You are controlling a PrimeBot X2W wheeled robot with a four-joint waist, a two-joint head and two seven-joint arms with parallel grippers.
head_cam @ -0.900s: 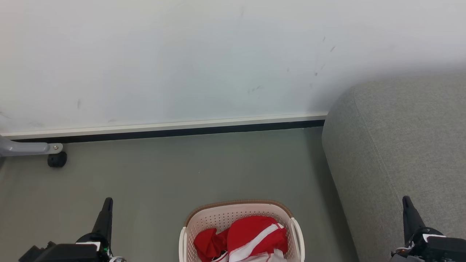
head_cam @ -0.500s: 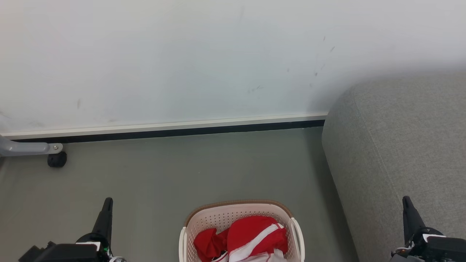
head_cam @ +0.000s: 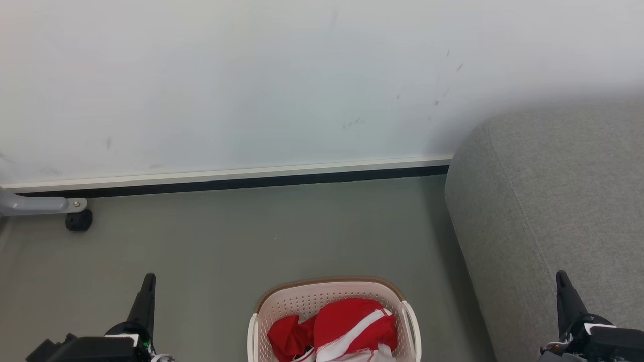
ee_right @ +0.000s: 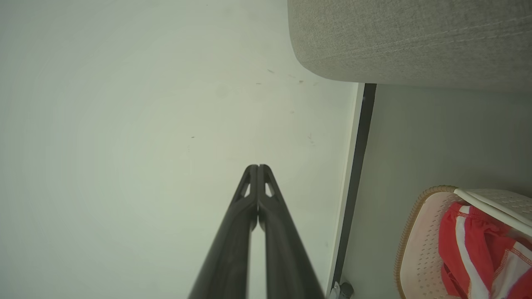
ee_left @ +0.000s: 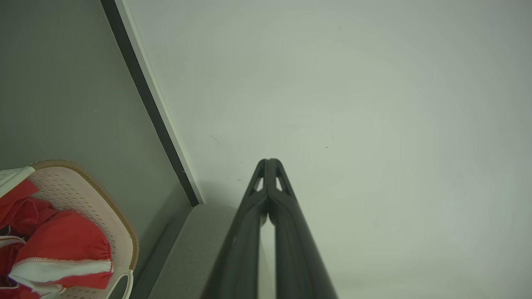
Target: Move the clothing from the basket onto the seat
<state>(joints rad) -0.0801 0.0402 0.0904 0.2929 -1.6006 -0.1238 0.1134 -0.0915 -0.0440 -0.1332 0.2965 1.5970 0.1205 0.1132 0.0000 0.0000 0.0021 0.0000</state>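
Observation:
Red clothing with white stripes lies bunched inside the cream basket, which stands on the floor at the bottom centre of the head view. The light-grey seat fills the right side, beside the basket. My left gripper is at the lower left, fingertips together, well left of the basket. My right gripper rises at the lower right over the seat's front edge. In the left wrist view the gripper is shut and holds nothing, with the clothing at the lower left. The right wrist view shows its gripper shut and holding nothing.
A white wall with a dark baseboard runs across the back. A grey metal leg with a black caster stands at the left edge. Grey floor stretches between the wall, the basket and the seat.

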